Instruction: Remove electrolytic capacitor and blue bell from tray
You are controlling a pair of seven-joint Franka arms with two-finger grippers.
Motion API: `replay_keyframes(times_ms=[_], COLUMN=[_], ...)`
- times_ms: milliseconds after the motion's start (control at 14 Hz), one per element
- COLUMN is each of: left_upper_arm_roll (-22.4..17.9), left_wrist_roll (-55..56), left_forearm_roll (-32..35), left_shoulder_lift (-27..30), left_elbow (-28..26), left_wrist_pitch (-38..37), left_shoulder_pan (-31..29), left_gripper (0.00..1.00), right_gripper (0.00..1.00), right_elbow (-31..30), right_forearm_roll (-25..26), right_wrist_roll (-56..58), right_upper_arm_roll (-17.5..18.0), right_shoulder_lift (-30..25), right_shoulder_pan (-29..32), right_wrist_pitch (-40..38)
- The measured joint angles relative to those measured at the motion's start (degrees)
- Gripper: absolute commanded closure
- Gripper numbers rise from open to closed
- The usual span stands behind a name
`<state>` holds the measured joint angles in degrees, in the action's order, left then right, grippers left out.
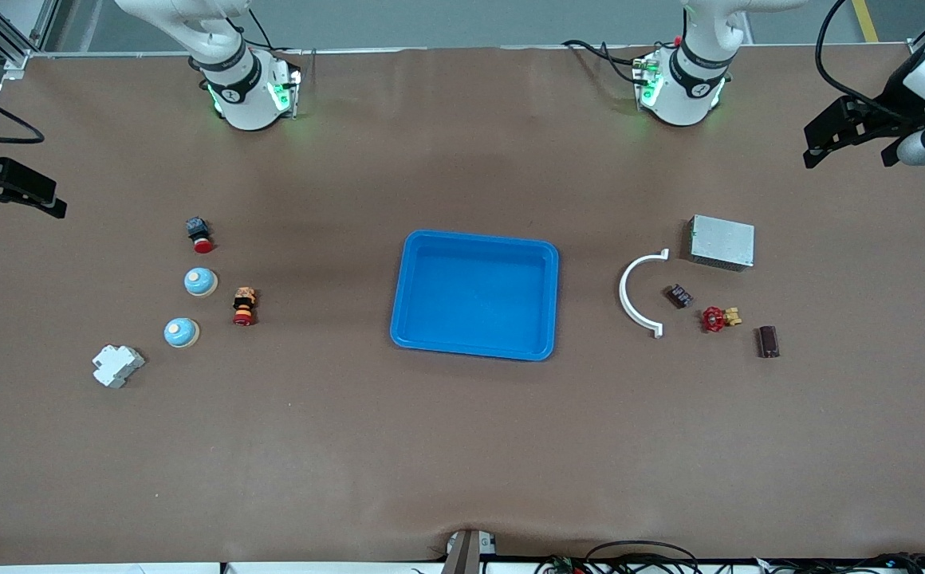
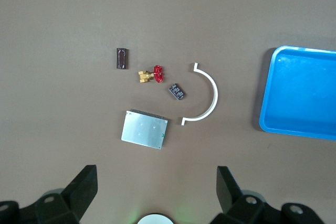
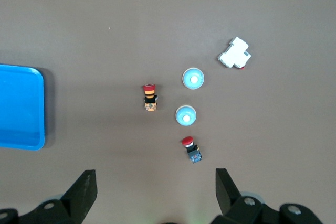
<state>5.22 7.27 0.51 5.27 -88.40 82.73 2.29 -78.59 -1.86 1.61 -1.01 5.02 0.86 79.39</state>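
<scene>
Tray [image 1: 474, 293] empty, task looks done.
Bells [image 1: 200, 281] and capacitor [image 1: 767, 341] on table; left gripper [image 1: 849, 131] and right gripper [image 1: 8, 187] wide apart, holding nothing, parked at table ends.

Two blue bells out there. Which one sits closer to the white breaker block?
The blue bell nearer the front camera, next to the white block. The other bell lies farther, by the red-capped button.

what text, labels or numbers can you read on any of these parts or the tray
None can be read.
tray: plain blue, no marking seen.
grey metal box: no legible label.
small dark component: light marks, too small to read.
dark cylinder: any print too small to read.
</scene>
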Motion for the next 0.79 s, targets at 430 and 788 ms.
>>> replay_keyframes(times_ms=[430, 788], left_upper_arm_roll=[-0.01, -0.05], left_wrist_roll=[-0.17, -1.86], left_forearm_roll=[0.0, 0.0], left_shoulder_lift=[-0.02, -0.07], left_elbow=[0.0, 0.0], left_wrist_pitch=[0.01, 0.02], left_shoulder_pan=[0.0, -0.08], left_gripper=[0.0, 0.0], right_gripper=[0.0, 0.0], right_elbow=[0.02, 0.02], right_forearm_roll=[0.03, 0.04], right_wrist_roll=[-0.35, -1.95], right_upper_arm_roll=[0.33, 0.31], right_shoulder_lift=[-0.64, -0.87], right_shoulder_pan=[0.07, 0.11], right_wrist_pitch=[-0.66, -0.75])
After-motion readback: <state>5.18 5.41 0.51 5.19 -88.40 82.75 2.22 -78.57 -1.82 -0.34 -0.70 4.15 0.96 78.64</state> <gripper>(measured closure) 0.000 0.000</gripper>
